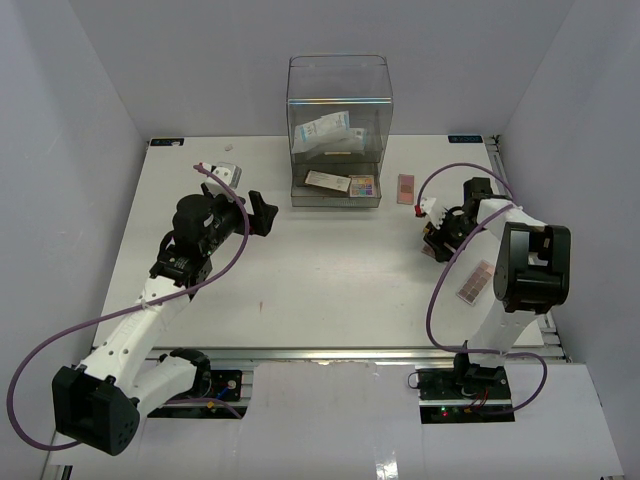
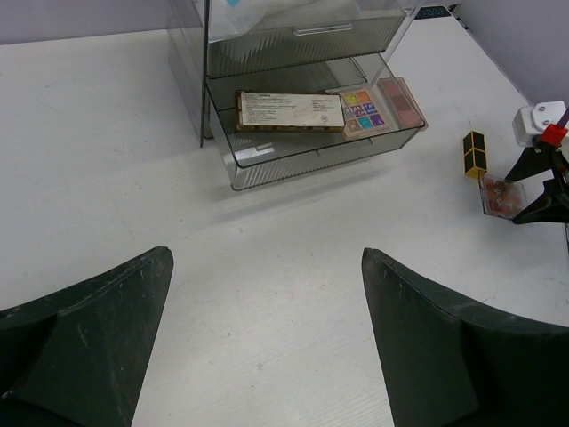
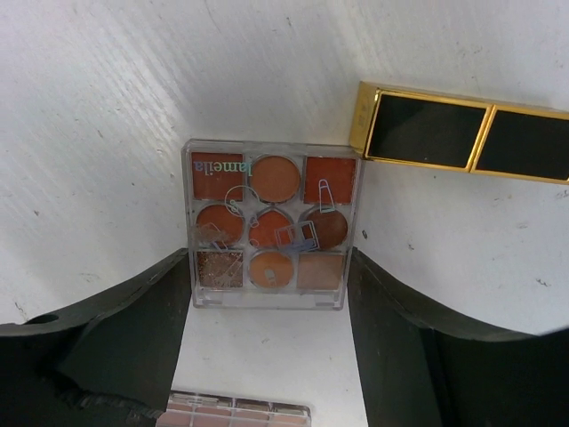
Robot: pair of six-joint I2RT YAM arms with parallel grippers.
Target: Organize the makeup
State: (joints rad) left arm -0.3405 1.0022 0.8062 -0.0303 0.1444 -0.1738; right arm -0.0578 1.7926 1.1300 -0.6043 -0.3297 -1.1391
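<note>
My right gripper [image 3: 267, 260] has its fingers against both sides of a square clear palette of orange and brown shades [image 3: 267, 213], at its near end. It sits at the right of the table [image 1: 436, 238]. A black and gold compact [image 3: 462, 132] lies just beyond it. Another pink palette [image 3: 238, 414] lies below the fingers. My left gripper [image 2: 267, 342] is open and empty above bare table, left of the clear drawer box [image 1: 338, 125]. Its open lower drawer [image 2: 267, 156] holds a long labelled palette [image 2: 289, 111] and a colourful one [image 2: 363, 111]. White-blue sachets [image 1: 325, 130] lie in the upper drawer.
A pink palette [image 1: 405, 188] lies on the table right of the box. Another palette [image 1: 475, 283] lies under my right arm. A small white item [image 1: 226, 173] lies at the back left. Grey walls close in the table on both sides.
</note>
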